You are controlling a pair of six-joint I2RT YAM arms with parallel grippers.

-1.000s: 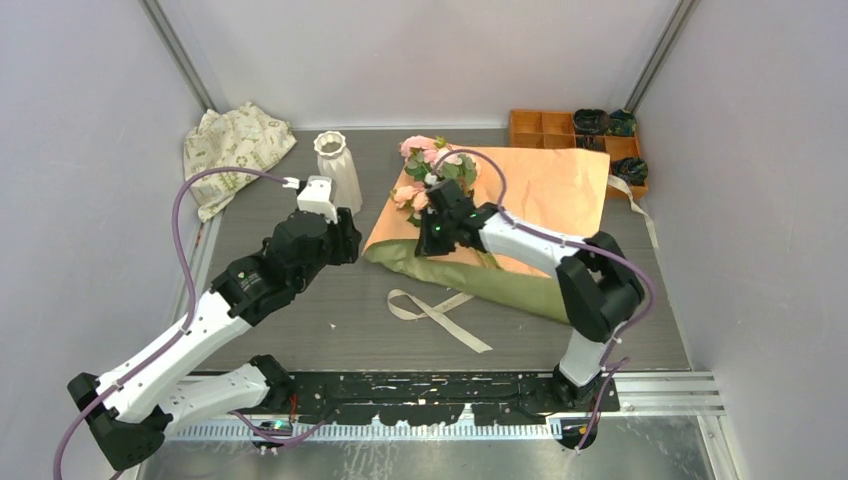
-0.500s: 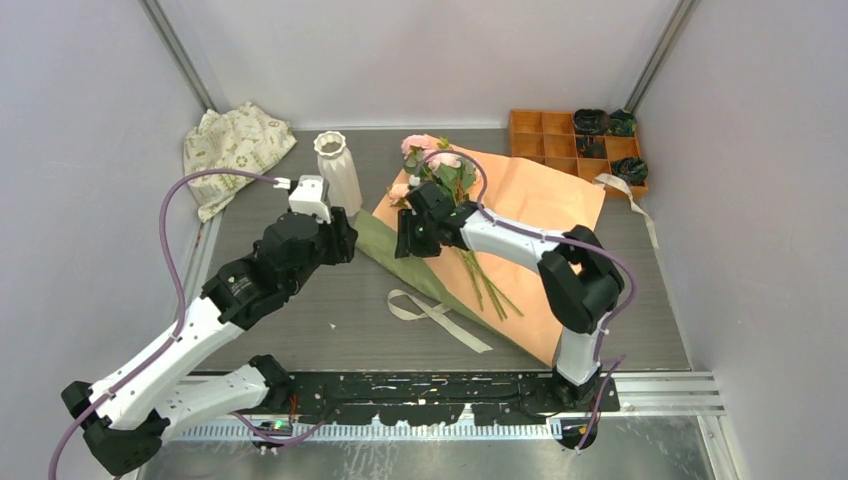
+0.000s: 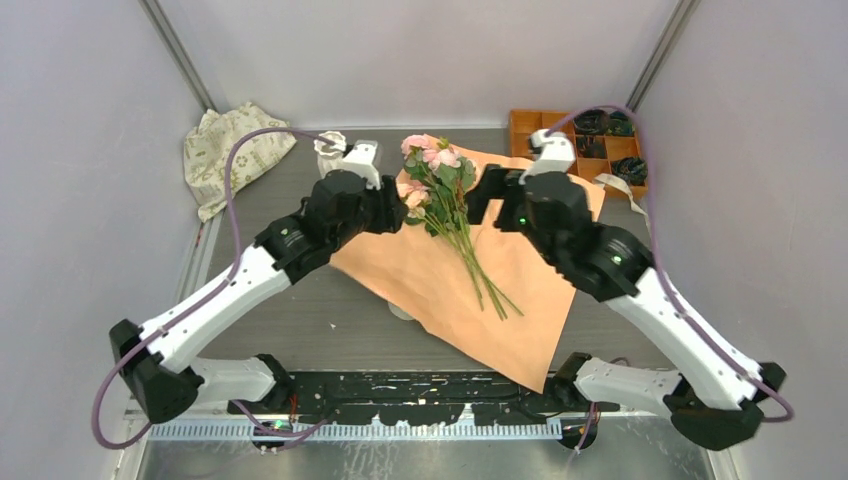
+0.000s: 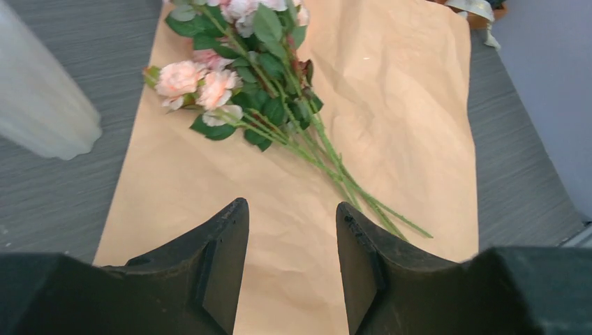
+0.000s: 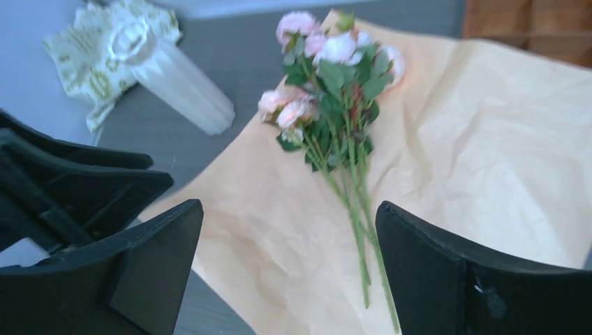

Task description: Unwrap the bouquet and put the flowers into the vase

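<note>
- While the orange paper (image 3: 470, 300) is lying spread flat across the middle of the desk, the flowers (image 3: 445, 200) are resting loose on top of it. Their blooms are pointing toward the far edge and their stems are trailing toward the near edge.
- As far as the views show, the unwrapping is looking done: no paper is folding around the stems and no ribbon is binding them.
- The vase (image 5: 181, 84) is standing toward the far left of the desk, just beside the paper's left edge, and no flowers are sitting in it.
- The left pincer (image 4: 290, 216) is hovering over the paper's left side with its jaws partly apart, gripping nothing.
- The right pincer (image 5: 287, 209) is hanging over the paper's right side with its jaws spread wide, also empty.
- By my judgement, the gathering of the stems, the lifting and the lowering into the vase's narrow mouth are all waiting to be done.
</note>
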